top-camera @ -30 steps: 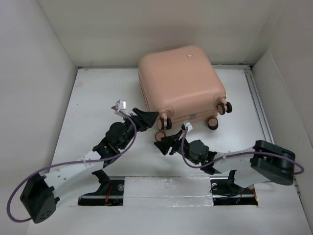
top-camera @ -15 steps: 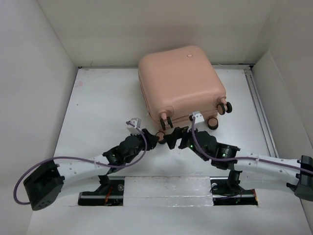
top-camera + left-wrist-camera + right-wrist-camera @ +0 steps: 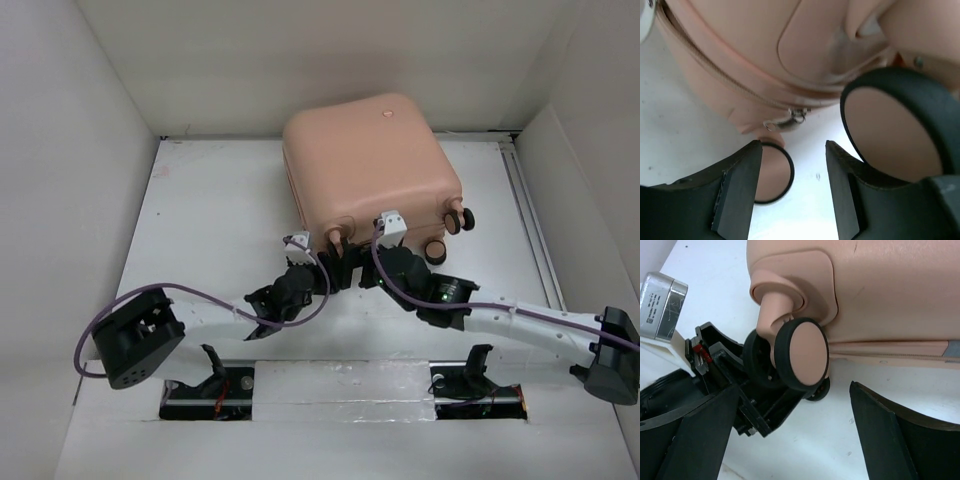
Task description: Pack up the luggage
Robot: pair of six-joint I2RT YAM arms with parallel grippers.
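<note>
Luggage (image 3: 365, 165): pink shell, zipped shut, contents hidden, lying flat just ahead of both grippers. Right gripper (image 3: 794, 390): jaws wide apart, a wheel (image 3: 802, 355) just beyond its tips. Left gripper (image 3: 792, 165): jaws apart, zip pull (image 3: 785, 120) just ahead. Print on the silver block (image 3: 660, 307) is too small to read.

Print on the silver block (image 3: 661, 307) is unreadable.
</note>
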